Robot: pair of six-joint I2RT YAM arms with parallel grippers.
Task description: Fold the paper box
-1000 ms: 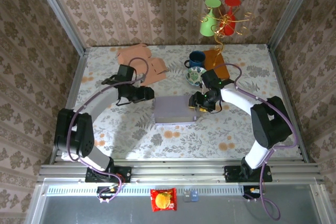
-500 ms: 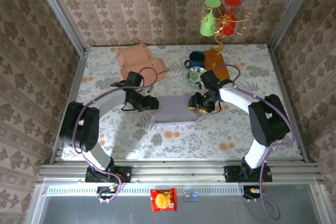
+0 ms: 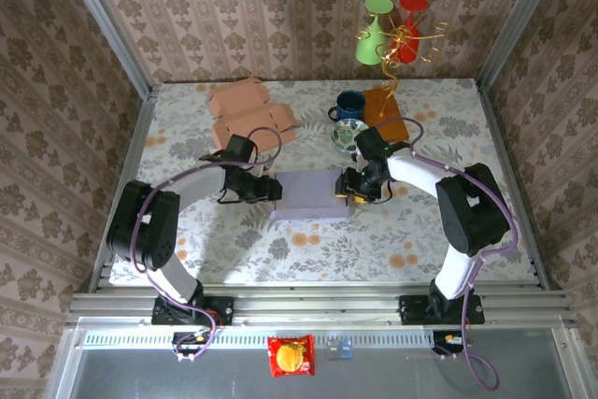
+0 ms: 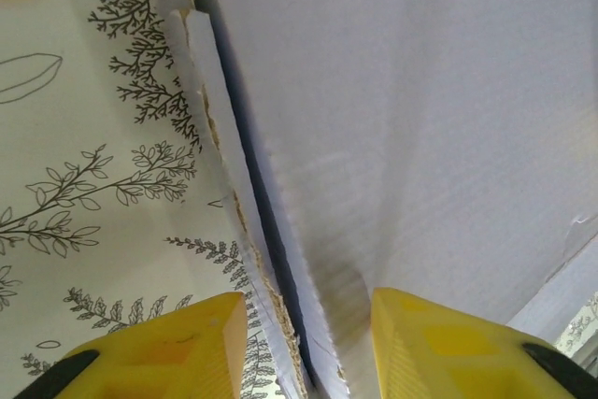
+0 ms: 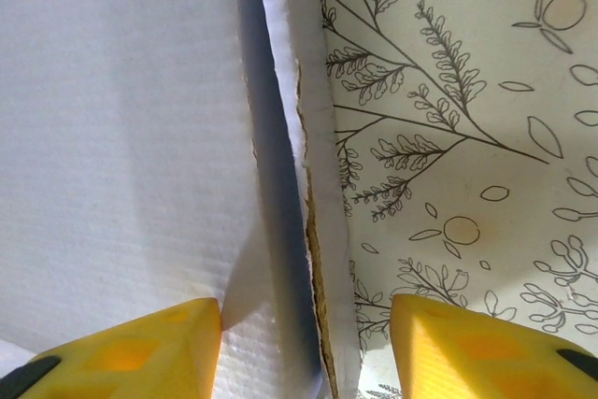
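Observation:
The paper box (image 3: 308, 195) is a white, flat-topped shape lying in the middle of the table. My left gripper (image 3: 274, 190) is at its left edge. In the left wrist view that gripper (image 4: 308, 343) is open and straddles the box's raised side flap (image 4: 220, 165), one yellow finger (image 4: 159, 348) over the table and the other over the white panel (image 4: 420, 91). My right gripper (image 3: 346, 186) is at the box's right edge. In the right wrist view it (image 5: 306, 343) is open too, with the right side flap (image 5: 318, 212) standing between its fingers (image 5: 486, 348), touching neither.
Flat brown cardboard pieces (image 3: 250, 111) lie at the back left. A blue mug (image 3: 349, 105), a patterned bowl (image 3: 348, 135) and a brown board (image 3: 385, 114) sit behind the right arm. A stand with green and red cups (image 3: 392, 30) rises at the back.
My left gripper has come down and slightly toward the front at the box's left edge, its jaws narrowing. The right gripper stayed at the right edge and narrowed slightly.

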